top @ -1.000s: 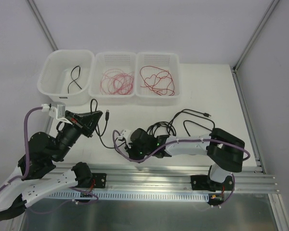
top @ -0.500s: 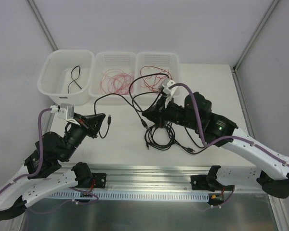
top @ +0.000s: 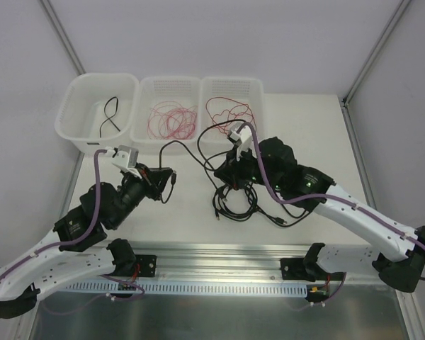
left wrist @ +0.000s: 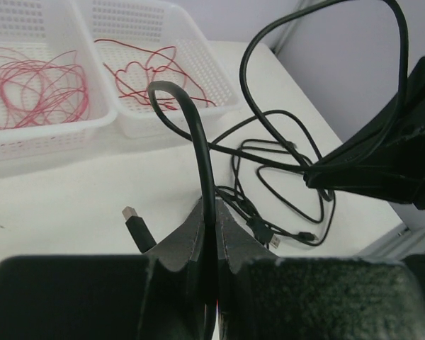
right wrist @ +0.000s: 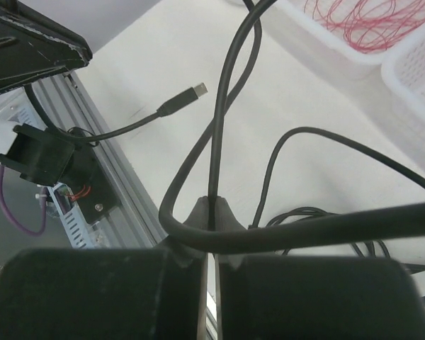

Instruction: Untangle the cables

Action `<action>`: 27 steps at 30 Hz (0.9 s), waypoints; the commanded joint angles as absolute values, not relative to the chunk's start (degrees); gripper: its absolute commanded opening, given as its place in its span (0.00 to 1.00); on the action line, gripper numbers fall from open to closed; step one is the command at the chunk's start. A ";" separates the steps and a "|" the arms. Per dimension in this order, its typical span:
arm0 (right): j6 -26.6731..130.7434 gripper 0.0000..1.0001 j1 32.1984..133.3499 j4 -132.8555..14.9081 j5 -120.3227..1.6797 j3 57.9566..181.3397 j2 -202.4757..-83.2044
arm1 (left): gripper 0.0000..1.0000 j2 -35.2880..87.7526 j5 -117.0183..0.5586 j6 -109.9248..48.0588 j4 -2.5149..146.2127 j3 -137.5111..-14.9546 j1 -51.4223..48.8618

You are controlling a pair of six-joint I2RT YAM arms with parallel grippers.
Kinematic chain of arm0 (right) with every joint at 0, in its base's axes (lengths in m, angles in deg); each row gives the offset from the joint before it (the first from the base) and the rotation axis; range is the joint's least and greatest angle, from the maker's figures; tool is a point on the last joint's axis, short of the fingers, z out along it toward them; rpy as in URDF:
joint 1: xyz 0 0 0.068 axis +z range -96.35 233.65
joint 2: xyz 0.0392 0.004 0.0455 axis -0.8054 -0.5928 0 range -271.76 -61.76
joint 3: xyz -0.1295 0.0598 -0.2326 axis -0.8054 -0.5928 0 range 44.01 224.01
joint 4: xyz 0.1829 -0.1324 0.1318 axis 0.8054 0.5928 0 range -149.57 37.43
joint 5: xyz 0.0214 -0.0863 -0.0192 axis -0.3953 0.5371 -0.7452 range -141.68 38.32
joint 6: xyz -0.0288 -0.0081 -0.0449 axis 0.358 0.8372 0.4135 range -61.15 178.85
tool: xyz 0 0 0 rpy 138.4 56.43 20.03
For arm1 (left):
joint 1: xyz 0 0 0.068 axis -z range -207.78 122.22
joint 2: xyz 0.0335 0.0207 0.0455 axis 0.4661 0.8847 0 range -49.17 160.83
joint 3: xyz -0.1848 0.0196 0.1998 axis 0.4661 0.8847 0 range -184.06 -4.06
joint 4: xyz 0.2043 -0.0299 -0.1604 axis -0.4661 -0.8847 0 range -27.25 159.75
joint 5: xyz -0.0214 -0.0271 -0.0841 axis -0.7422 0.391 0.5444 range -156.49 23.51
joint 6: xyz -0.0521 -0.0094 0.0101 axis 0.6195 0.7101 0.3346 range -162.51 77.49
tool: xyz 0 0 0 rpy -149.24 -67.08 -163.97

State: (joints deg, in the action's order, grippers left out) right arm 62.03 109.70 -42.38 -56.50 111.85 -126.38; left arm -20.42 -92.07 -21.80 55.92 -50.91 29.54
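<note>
A black cable [top: 180,144] arcs above the table between my two grippers. My left gripper [top: 168,176] is shut on one stretch of it [left wrist: 198,142], and a USB plug [left wrist: 133,222] dangles just beyond the jaws. My right gripper [top: 217,168] is shut on another stretch [right wrist: 214,156], which loops round in front of its jaws; a plug end [right wrist: 196,91] hangs beyond. Below the right gripper a knot of black cables [top: 234,202] lies on the white table [top: 319,142].
Three white bins stand along the back: the left bin [top: 74,106] holds a black cable [top: 110,117], the middle bin [top: 171,85] pinkish-red wires [top: 173,120], the right bin [top: 258,106] red wires [top: 230,117]. A metal rail [top: 227,258] runs along the near edge.
The right arm swung from the near edge up to mid-table, lifting black cable. The left gripper moved right and down with its cable; the arc between them slackened.
</note>
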 commanded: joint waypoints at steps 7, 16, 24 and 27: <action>60.61 0.01 105.50 -45.68 -62.66 116.61 -133.56 | 0.00 -10.52 -97.44 -20.54 63.05 -53.72 28.21; 60.61 0.01 104.62 -49.72 -66.62 114.34 -133.66 | 0.05 -4.26 -67.73 -9.58 79.39 -49.25 13.89; 59.03 0.01 104.45 -55.61 -69.09 110.20 -130.93 | 0.24 -1.45 -64.21 -2.54 86.80 -44.85 13.70; 59.03 0.01 104.45 -56.49 -69.43 109.76 -130.23 | 0.29 -1.54 -66.14 0.36 86.45 -43.53 13.70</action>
State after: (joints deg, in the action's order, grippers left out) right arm 59.73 104.61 -50.12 -67.30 109.71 -133.11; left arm -1.32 -67.35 -4.86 82.50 -44.73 13.80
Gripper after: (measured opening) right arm 0.028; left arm 0.277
